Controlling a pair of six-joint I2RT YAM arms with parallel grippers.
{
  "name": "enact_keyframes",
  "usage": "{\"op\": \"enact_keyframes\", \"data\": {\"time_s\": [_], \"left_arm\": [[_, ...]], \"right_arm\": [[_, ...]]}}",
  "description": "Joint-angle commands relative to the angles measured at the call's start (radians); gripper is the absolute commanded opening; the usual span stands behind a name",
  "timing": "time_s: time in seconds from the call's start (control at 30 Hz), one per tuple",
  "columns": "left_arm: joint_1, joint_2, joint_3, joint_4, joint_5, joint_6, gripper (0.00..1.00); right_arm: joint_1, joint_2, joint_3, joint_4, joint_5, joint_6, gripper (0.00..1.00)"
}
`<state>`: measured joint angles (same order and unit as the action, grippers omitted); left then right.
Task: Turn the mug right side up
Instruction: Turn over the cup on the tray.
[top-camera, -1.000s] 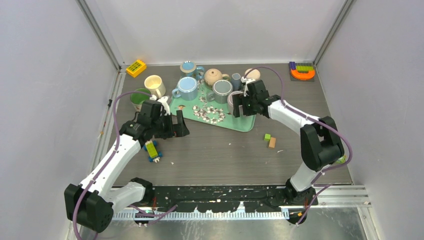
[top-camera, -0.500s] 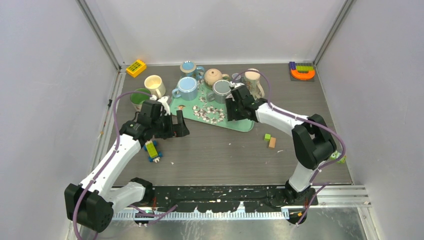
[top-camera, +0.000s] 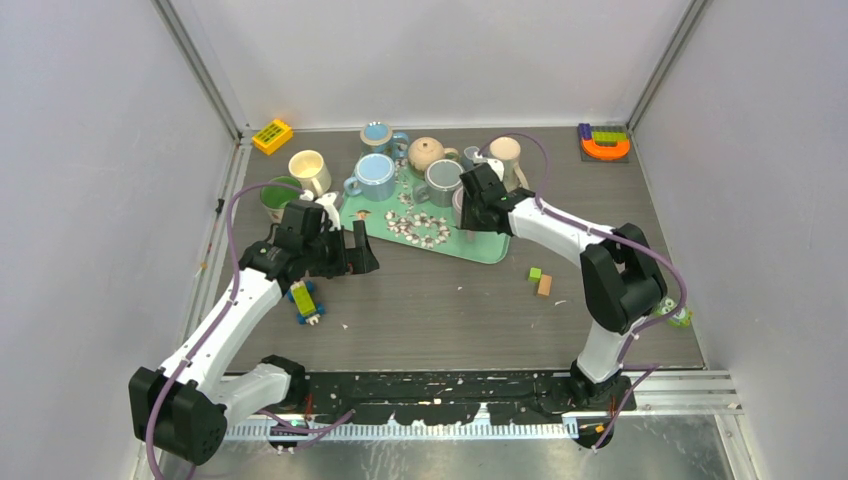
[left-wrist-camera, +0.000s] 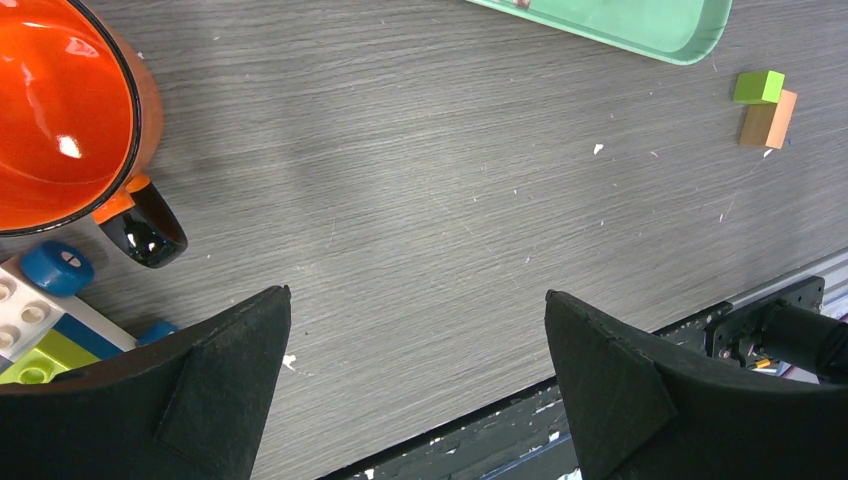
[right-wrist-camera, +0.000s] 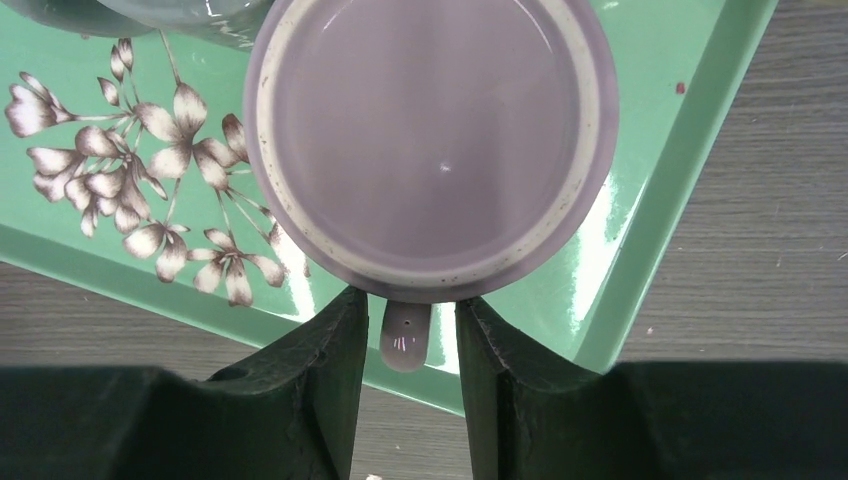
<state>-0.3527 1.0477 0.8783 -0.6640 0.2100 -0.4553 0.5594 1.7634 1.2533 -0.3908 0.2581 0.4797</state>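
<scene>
Grasp step. The lilac ceramic mug (right-wrist-camera: 430, 140) sits base-up, by the look of its foot ring, in the right corner of the mint-green floral tray (right-wrist-camera: 660, 200). The right gripper (right-wrist-camera: 410, 305) has its jaws close together either side of the mug's stubby handle (right-wrist-camera: 405, 338), a sliver of gap each side and not yet clamped. The left gripper (left-wrist-camera: 415, 298) hangs wide apart and empty over the grey wood-grain table (left-wrist-camera: 480, 180). Next move likely calls for pinching the handle firm, lifting the mug off the tray, then rolling the wrist half a turn.

My left arm (top-camera: 235, 320) and right arm (top-camera: 560, 232) have white link shells and black joint housings. A purple cable (top-camera: 232, 240) loops along each. Left tool (left-wrist-camera: 416, 300) and right tool (right-wrist-camera: 408, 300) carry matte black wedge-shaped fingers (left-wrist-camera: 220, 400).
</scene>
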Motion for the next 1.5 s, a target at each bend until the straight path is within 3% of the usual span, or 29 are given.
{"op": "enact_keyframes", "data": {"time_s": [0.0, 0.7, 0.83, 0.93, 1.03, 1.23, 1.47], "left_arm": [[-0.002, -0.007, -0.002, 0.014, 0.015, 0.017, 1.00], [-0.002, -0.008, -0.004, 0.019, 0.025, 0.015, 1.00], [-0.002, -0.011, -0.006, 0.021, 0.024, 0.014, 1.00], [-0.002, -0.007, -0.013, 0.036, 0.053, -0.002, 1.00], [-0.002, 0.000, -0.031, 0.072, 0.112, -0.067, 1.00], [-0.002, -0.001, -0.173, 0.333, 0.267, -0.357, 1.00], [-0.002, 0.005, -0.252, 0.533, 0.301, -0.579, 1.00]], "right_arm": [[0.021, 0.014, 0.046, 0.005, 0.059, 0.069, 0.43], [0.033, 0.103, 0.109, -0.042, 0.208, 0.174, 0.38], [0.033, 0.101, 0.110, -0.043, 0.217, 0.166, 0.28], [0.033, 0.097, 0.114, -0.057, 0.219, 0.155, 0.12], [0.036, 0.080, 0.114, -0.076, 0.228, 0.138, 0.01], [0.041, -0.025, 0.067, -0.046, 0.181, 0.077, 0.01], [0.042, -0.148, 0.038, -0.043, 0.100, 0.059, 0.01]]}}
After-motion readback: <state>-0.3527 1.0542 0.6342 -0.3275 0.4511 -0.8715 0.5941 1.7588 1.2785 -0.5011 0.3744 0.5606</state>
